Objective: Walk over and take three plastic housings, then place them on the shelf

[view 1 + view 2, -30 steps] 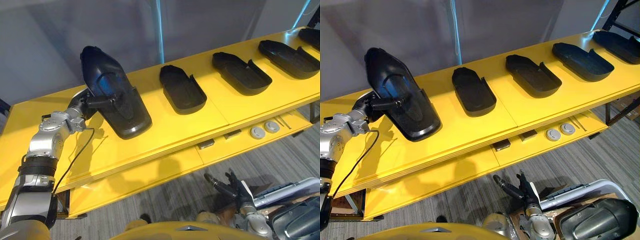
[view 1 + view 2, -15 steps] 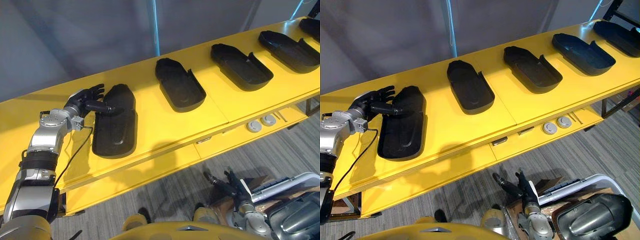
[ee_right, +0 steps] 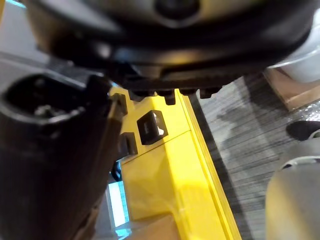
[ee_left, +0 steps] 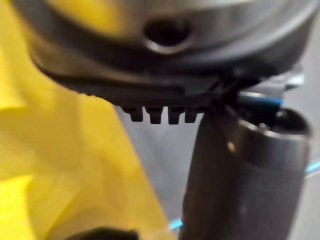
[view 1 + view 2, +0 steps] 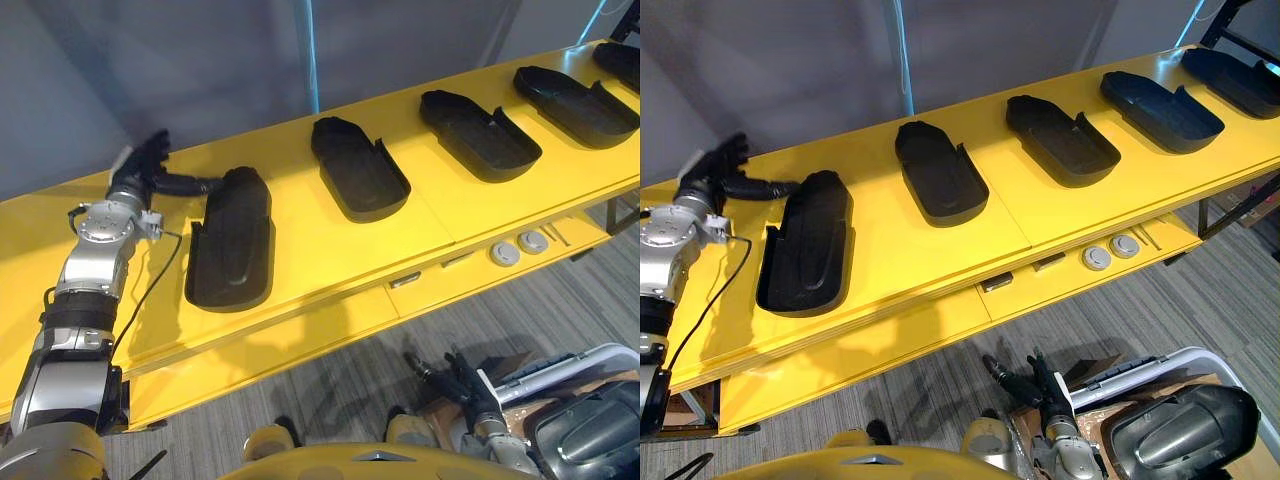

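Observation:
A black plastic housing [image 5: 232,245] lies flat, hollow side up, at the left end of the yellow shelf [image 5: 320,255]. My left hand [image 5: 138,172] hovers just left of its far end with its fingers open. The thumb [image 5: 185,185] points toward the housing's tip; I cannot tell whether it touches. In the left wrist view the thumb [image 4: 240,175] stands against the grey background. My right hand [image 5: 1025,378] hangs low over the floor, fingers spread, holding nothing.
Further housings [image 5: 358,180] [image 5: 478,133] [image 5: 575,92] lie in a row to the right along the shelf. Two round grey parts [image 5: 505,255] sit on the lower ledge. A grey bin [image 5: 1230,385] at the lower right holds another housing [image 5: 1185,430].
A second ago my left hand held the housing tilted up on end. It then laid it flat, and now it has let go and drawn back toward the far left.

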